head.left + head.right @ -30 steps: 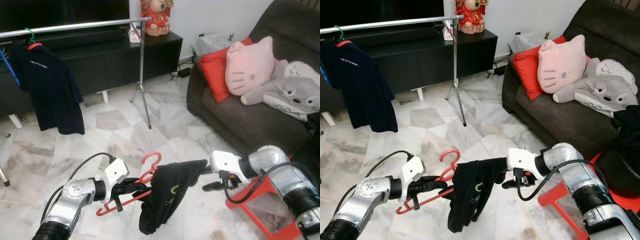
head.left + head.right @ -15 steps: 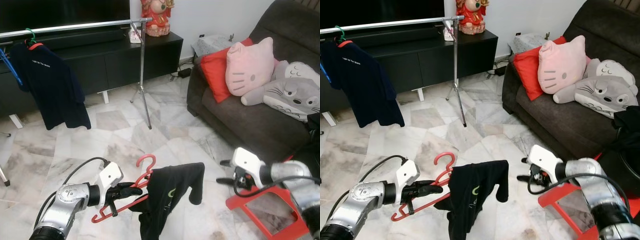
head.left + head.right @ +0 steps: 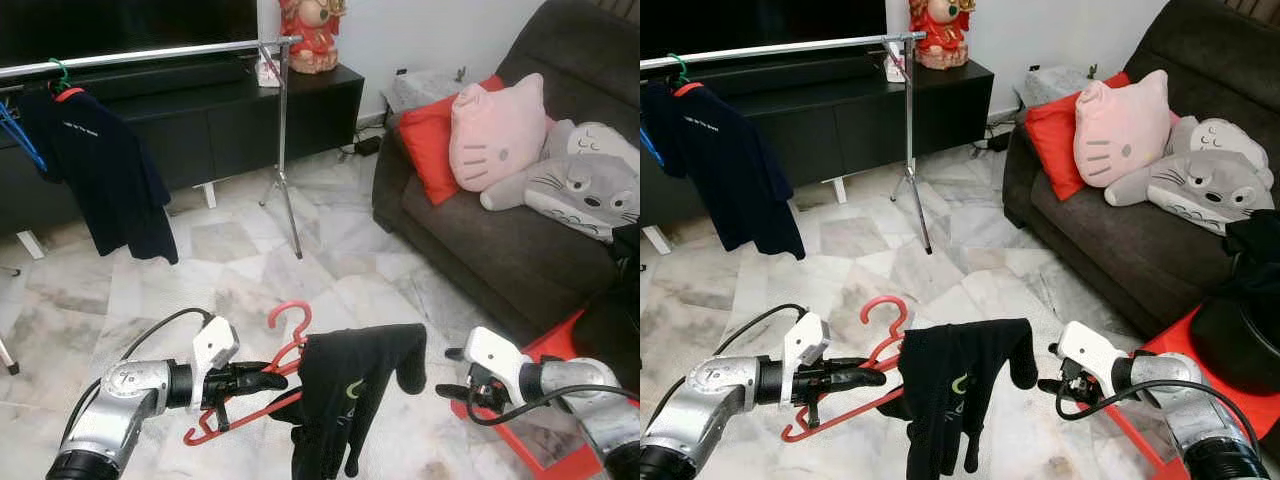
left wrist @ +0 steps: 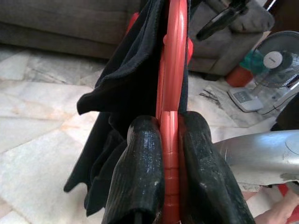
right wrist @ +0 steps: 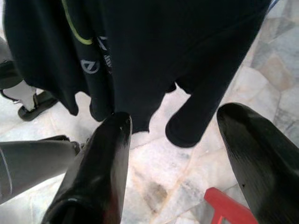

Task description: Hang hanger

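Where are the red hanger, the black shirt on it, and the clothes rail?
red hanger [image 3: 288, 322]: left eye view, on its hook.
black shirt [image 3: 345, 385]: left eye view, on the draped cloth's middle.
clothes rail [image 3: 150, 52]: left eye view, on the horizontal metal bar.

Grey sofa [image 3: 500, 240] holding cushions; dark TV cabinet [image 3: 250, 120] behind.
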{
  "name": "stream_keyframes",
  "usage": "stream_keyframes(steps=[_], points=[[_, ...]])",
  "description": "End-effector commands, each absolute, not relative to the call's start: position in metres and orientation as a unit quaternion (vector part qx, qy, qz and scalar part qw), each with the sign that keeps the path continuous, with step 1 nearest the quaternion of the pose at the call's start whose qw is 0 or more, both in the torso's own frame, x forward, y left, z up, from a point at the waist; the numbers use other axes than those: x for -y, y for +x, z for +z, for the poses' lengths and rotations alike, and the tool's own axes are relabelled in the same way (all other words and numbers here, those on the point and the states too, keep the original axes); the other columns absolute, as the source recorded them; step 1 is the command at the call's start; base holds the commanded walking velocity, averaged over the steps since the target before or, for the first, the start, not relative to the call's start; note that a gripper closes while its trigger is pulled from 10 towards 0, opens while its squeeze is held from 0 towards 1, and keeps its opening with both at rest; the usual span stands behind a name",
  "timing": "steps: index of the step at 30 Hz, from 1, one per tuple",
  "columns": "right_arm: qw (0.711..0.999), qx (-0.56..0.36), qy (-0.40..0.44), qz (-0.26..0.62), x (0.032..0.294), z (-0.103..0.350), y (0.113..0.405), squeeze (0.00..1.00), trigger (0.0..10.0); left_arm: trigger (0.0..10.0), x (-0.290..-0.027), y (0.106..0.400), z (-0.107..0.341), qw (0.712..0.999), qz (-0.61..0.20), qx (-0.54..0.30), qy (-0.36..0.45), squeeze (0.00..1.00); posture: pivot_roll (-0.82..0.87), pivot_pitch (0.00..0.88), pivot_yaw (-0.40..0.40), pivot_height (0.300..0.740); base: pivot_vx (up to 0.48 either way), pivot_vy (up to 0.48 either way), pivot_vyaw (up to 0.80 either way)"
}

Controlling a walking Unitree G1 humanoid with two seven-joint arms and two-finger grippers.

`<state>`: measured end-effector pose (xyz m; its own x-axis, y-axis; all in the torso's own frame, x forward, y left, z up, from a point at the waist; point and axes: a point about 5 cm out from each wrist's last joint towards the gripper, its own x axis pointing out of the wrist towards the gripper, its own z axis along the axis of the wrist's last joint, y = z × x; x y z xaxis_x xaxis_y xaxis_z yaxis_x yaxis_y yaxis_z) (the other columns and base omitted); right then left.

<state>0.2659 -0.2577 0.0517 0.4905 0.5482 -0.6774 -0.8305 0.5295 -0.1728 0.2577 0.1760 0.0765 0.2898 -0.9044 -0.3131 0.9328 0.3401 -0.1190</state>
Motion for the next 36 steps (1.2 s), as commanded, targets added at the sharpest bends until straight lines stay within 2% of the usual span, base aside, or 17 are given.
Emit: stream_keyframes(steps=[1, 9, 14, 15, 17, 22, 36], points=[[0.832, -0.287, -0.253, 0.402, 0.262, 0.049, 0.264, 0.0, 10.0, 0.0, -0.174, 0.259, 0.086, 0.797, -0.585, -0.145, 0.041, 0.0, -0.08, 0.0, -0.09, 0.74, 0.0, 0.0, 0.0], [0.842, -0.282, -0.247, 0.388, 0.262, 0.047, 0.265, 0.0, 10.0, 0.0, -0.173, 0.25, 0.087, 0.777, -0.609, -0.157, 0.028, 0.0, -0.09, 0.0, -0.087, 0.74, 0.0, 0.0, 0.0], [0.841, -0.286, -0.239, 0.392, 0.261, 0.044, 0.264, 0.0, 10.0, 0.0, -0.172, 0.249, 0.088, 0.776, -0.611, -0.157, 0.026, 0.0, -0.08, 0.0, -0.088, 0.74, 0.0, 0.0, 0.0], [0.845, -0.289, -0.2, 0.402, 0.257, 0.04, 0.261, 0.0, 10.0, 0.0, -0.172, 0.25, 0.091, 0.774, -0.614, -0.154, 0.023, 0.0, -0.08, 0.0, -0.089, 0.74, 0.0, 0.0, 0.0], [0.845, -0.294, -0.179, 0.41, 0.255, 0.036, 0.257, 0.0, 10.0, 0.0, -0.172, 0.25, 0.095, 0.773, -0.617, -0.15, 0.02, 0.0, -0.08, 0.0, -0.089, 0.74, 0.0, 0.0, 0.0], [0.841, -0.303, -0.167, 0.416, 0.252, 0.029, 0.252, 0.0, 10.0, 0.0, -0.171, 0.25, 0.098, 0.769, -0.622, -0.145, 0.016, 0.0, -0.08, 0.0, -0.088, 0.74, 0.0, 0.0, 0.0], [0.852, -0.313, -0.077, 0.412, 0.243, 0.014, 0.246, 0.0, 10.0, 0.0, -0.164, 0.251, 0.111, 0.756, -0.642, -0.125, 0.005, 0.0, -0.06, 0.0, -0.086, 0.74, 0.0, 0.0, 0.0]])
